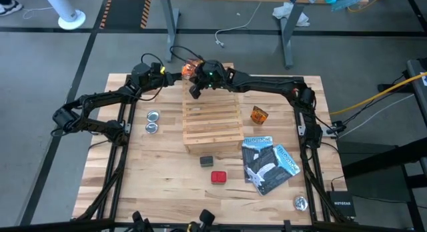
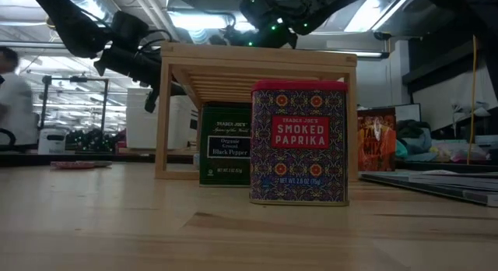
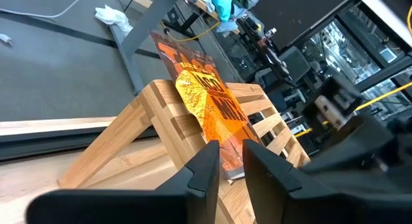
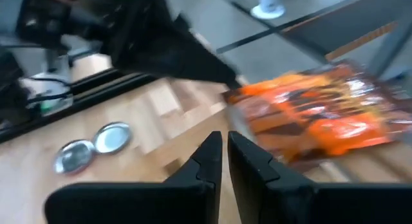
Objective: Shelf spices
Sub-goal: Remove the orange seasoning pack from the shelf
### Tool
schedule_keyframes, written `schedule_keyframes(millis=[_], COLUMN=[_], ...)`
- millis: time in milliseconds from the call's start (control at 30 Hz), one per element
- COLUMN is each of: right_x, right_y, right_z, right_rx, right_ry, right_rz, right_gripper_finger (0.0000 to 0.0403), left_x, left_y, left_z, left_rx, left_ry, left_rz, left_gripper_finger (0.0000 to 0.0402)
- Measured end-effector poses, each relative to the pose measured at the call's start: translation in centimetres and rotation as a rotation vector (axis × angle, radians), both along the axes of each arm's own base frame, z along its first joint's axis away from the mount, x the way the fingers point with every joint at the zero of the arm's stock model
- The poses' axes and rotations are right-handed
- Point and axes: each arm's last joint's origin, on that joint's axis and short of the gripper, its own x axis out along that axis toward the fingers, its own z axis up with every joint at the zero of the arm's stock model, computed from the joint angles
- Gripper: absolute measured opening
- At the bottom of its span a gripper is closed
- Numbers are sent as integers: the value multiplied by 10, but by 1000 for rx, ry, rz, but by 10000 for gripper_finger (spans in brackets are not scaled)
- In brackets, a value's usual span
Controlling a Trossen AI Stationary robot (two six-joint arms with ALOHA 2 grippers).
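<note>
I'm pinching the orange crinkly packet (image 3: 209, 108) in the left gripper (image 3: 230, 161) at the upper-centre rack (image 1: 212, 119) edge; it's risking slipping against the empty, closed right gripper (image 4: 223, 150).

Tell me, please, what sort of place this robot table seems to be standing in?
Probably a robotics lab or workshop, not a kitchen. The butcher-block table stands on a grey floor with black-and-yellow hazard tape, loose cables trail beside it, and the low view shows fluorescent ceiling lights over benches of equipment.
</note>
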Motion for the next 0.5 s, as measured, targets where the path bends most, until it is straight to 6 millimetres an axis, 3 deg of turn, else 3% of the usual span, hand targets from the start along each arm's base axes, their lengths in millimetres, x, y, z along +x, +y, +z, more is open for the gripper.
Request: schedule_keyframes(millis=[300,500], right_x=[-9,-15], right_y=[-13,-27], right_z=[4,5], right_rx=[-104,-98], right_ry=[60,49], right_rz=[-195,-214], right_gripper_finger=[33,33], left_x=[0,0], left_y=[0,0], left_z=[0,0], left_rx=[22,43], left_ry=[15,28], left_rz=[-4,-8], left_gripper_finger=[49,49])
